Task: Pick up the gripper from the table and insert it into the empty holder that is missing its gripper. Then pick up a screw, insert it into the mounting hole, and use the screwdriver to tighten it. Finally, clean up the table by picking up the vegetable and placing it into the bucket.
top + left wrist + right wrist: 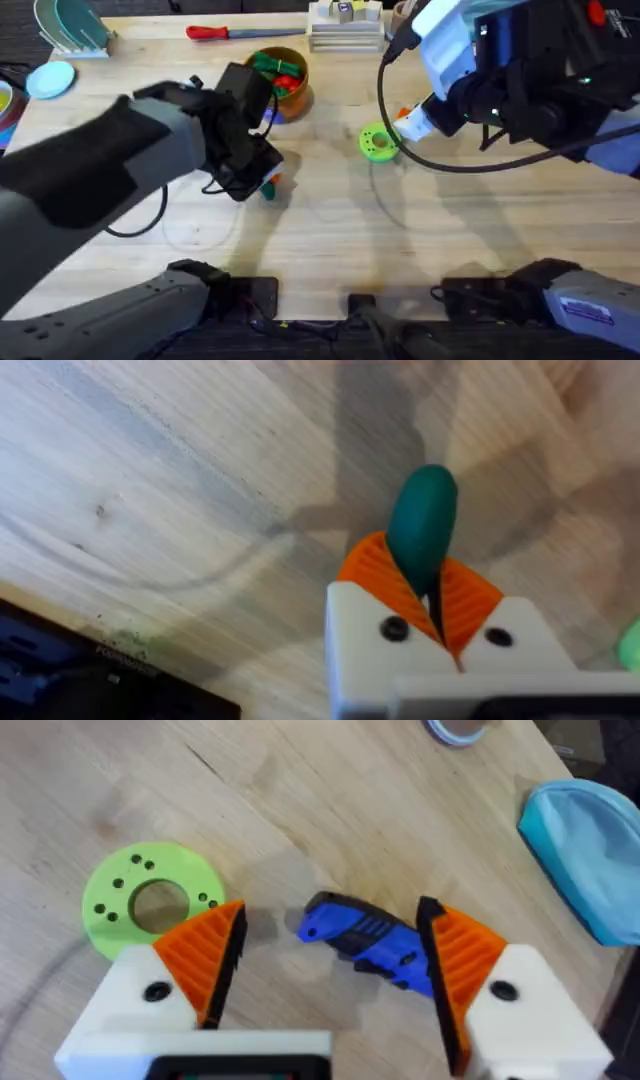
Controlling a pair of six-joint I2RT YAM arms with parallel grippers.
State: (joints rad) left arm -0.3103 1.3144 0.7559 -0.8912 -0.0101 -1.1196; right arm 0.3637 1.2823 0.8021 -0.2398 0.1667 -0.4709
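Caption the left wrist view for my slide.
Left gripper shut on the teal toy vegetable, held above the wooden table.

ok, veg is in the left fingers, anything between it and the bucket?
Nothing visible. The left gripper is shut on the vegetable and sits just in front of the bucket, with bare table around it. The green ring lies off to the side.
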